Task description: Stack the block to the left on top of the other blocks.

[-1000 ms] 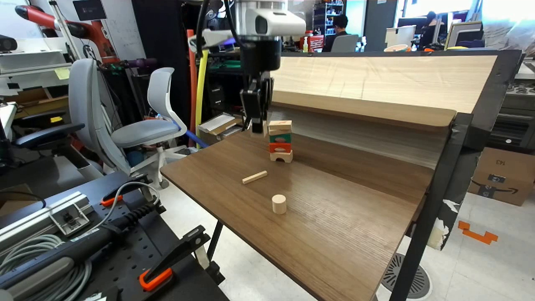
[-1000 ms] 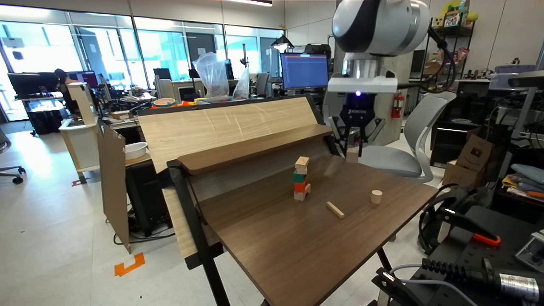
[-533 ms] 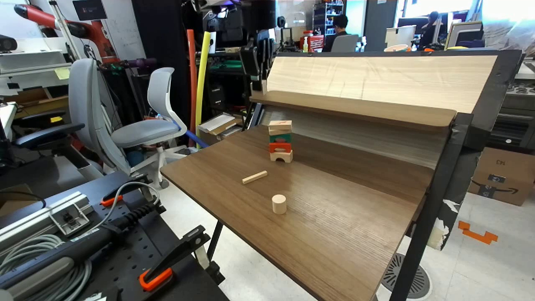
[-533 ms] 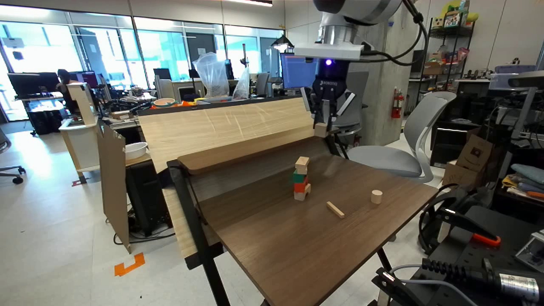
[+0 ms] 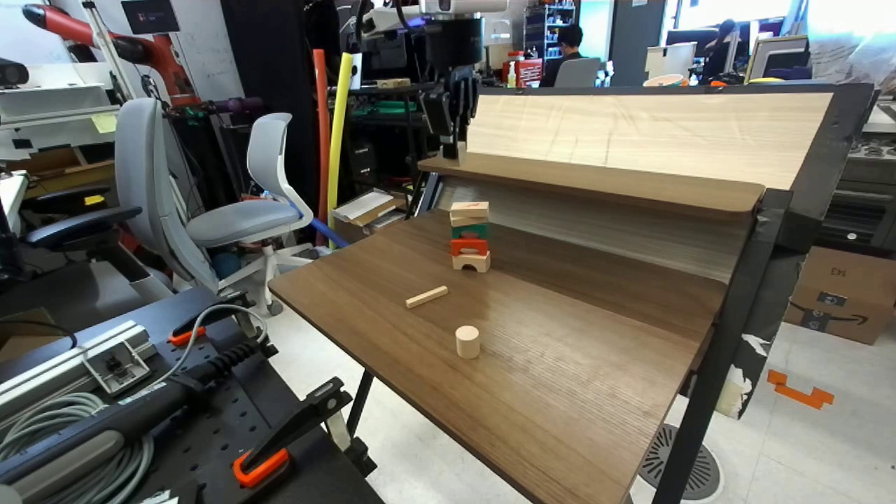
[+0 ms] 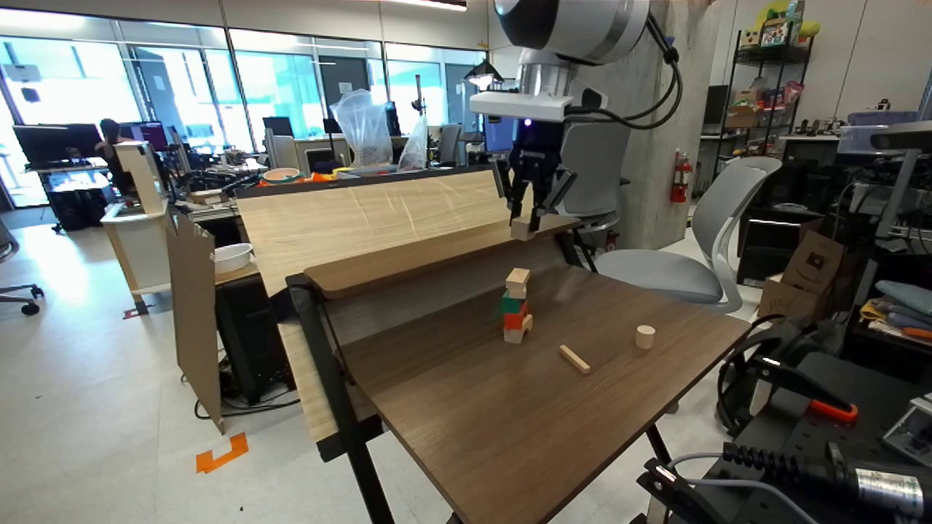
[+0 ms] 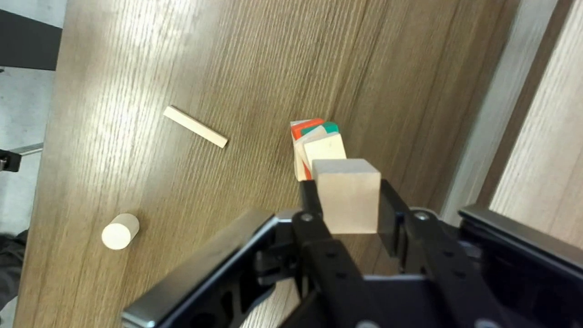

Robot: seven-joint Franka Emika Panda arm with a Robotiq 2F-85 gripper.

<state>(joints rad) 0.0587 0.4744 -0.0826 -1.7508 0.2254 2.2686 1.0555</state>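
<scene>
The pale wooden block [image 7: 348, 200] hangs gripped clear above the stacked pale, green and orange-red blocks [image 5: 470, 232].

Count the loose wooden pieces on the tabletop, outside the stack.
2: the thin stick, nearer the block stack, and the short cylinder, farther off. The gripper holds a pale block.

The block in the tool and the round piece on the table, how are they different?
The block is boxy with corners; the round piece is a cylinder. The tool holds the block up in the air; the round piece stands on the table. Both are pale and look like unpainted wood.
</scene>
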